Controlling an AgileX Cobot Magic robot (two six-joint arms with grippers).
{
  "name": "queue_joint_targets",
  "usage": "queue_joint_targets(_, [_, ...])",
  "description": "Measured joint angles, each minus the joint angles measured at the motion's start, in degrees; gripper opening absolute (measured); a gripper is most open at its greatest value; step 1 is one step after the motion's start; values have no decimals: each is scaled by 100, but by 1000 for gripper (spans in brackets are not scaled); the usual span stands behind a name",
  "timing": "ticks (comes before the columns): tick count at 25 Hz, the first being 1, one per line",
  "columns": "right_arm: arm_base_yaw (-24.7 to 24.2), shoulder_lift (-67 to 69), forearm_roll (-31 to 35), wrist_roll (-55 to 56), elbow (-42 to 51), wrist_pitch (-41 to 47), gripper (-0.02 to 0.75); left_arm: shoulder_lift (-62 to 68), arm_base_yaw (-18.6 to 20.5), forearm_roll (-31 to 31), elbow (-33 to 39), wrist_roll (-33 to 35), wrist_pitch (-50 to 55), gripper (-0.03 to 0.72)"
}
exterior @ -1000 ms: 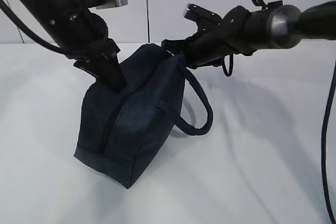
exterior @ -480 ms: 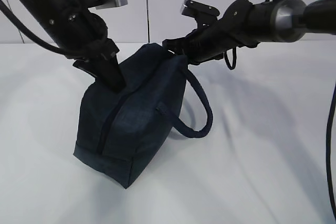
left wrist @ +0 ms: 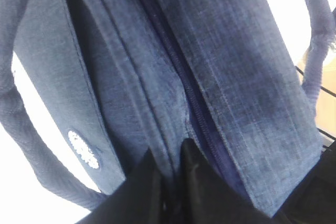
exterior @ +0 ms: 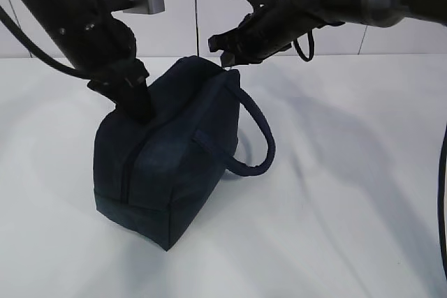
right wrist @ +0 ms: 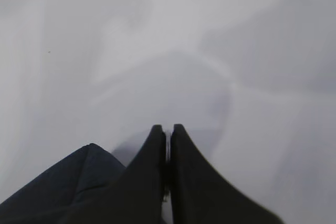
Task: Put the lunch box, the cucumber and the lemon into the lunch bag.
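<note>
White tabletop (exterior: 335, 193), matte, soft shadows across it. Navy lunch bag (exterior: 167, 165) stands directly on it, left of centre, zipper closed.

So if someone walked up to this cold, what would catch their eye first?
Probably the dark navy lunch bag standing zipped shut in the middle of the white table, one loop handle hanging off its right side. Next, the two black arms over it: the left gripper is pinching the fabric beside the zipper at the bag's near top, and the right gripper hangs shut just above the far end.
</note>
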Motion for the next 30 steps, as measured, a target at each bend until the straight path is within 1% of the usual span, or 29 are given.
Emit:
queue_joint_targets(3, [0, 0, -68, 0, -193, 147, 83, 0, 0, 70, 0, 4, 0, 12])
queue_joint_targets(7, [0, 0, -106, 0, -407, 222, 265, 0, 0, 111, 0, 4, 0, 34])
queue_joint_targets(9, [0, 0, -160, 0, -503, 267, 352, 0, 0, 126, 0, 4, 0, 77])
queue_joint_targets(11, [0, 0, -245, 0, -620, 430, 396, 0, 0, 140, 0, 4, 0, 162])
queue_joint_targets(14, [0, 0, -481, 10, -949, 1012, 417, -3, 0, 169, 0, 13, 0, 305])
queue_joint_targets(16, [0, 0, -798, 80, -1282, 1634, 423, -3, 0, 200, 0, -97, 0, 356])
queue_joint_targets(20, [0, 0, -1513, 622, -2000, 2850, 424, -3, 0, 463, 0, -534, 0, 394])
queue_joint_targets(23, [0, 0, -2020, 1164, -2563, 3511, 424, -3, 0, 723, 0, -974, 0, 409])
queue_joint_targets(26, [0, 0, -2408, 1552, -2829, 3618, 424, -3, 0, 995, -88, -1440, 0, 412])
queue_joint_targets(30, [0, -44, -2516, 1722, -2831, 3705, 424, -96, 0, 1186, -396, -1761, 0, 412])
